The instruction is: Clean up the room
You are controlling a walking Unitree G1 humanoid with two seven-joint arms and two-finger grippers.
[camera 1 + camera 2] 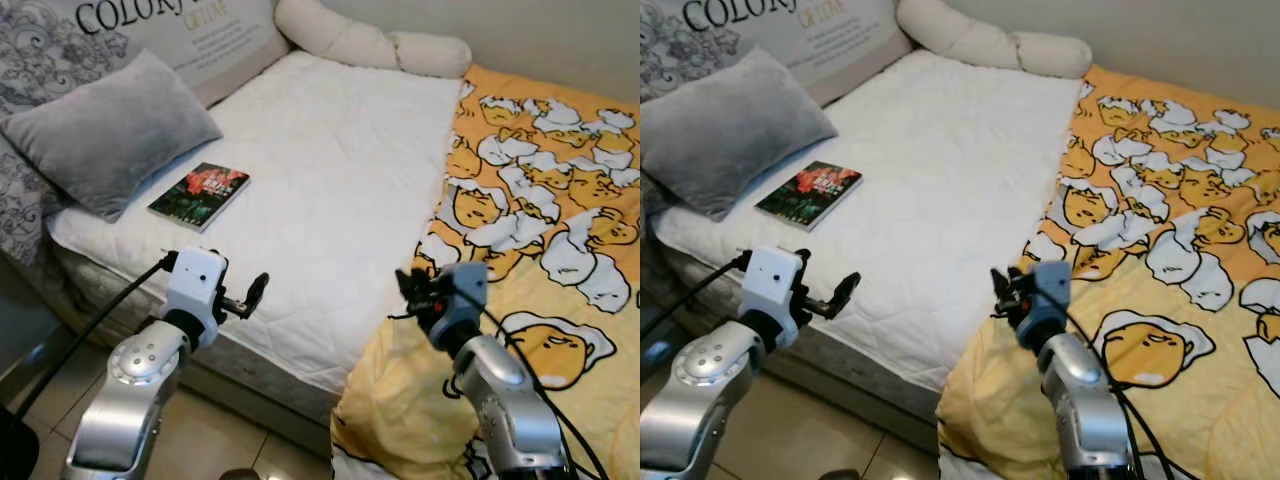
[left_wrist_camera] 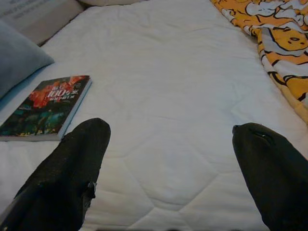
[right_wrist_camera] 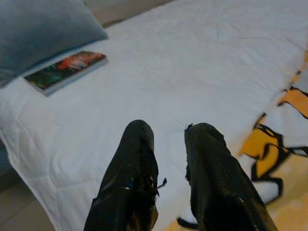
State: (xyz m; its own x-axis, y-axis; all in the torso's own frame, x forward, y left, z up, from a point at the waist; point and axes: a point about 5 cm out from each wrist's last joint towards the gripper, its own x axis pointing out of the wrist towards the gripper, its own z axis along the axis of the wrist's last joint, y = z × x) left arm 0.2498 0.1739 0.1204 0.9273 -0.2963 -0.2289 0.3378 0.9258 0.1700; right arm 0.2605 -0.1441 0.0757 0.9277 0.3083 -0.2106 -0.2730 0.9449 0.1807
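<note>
Two claws are raised over the near edge of the bed, and neither holds anything. The left claw [image 2: 168,163] stands wide open, its two black fingers [image 2: 67,168] spread far apart above the white mattress pad [image 1: 340,190], just inside the bed's near edge. The right claw [image 3: 168,168] is nearly closed, with only a thin gap between its fingers and nothing in that gap; it hangs over the place where the white pad meets the edge of the yellow blanket [image 1: 540,240]. Out from the left claw, toward the head of the bed, a book [image 1: 200,195] with a dark, red-flowered cover lies flat on the pad, just beside the corner of a grey pillow [image 1: 105,130] and well apart from both claws. Behind the pillow stands a printed cushion [image 1: 190,35] with large lettering, and a long cream bolster [image 1: 370,42] lies along the far wall. The yellow blanket with its cartoon print covers only the right side of the bed and spills in a bunch over the near edge. As I judge it, the tidying has hardly begun: the book is not yet picked up, and the blanket is not yet folded.
</note>
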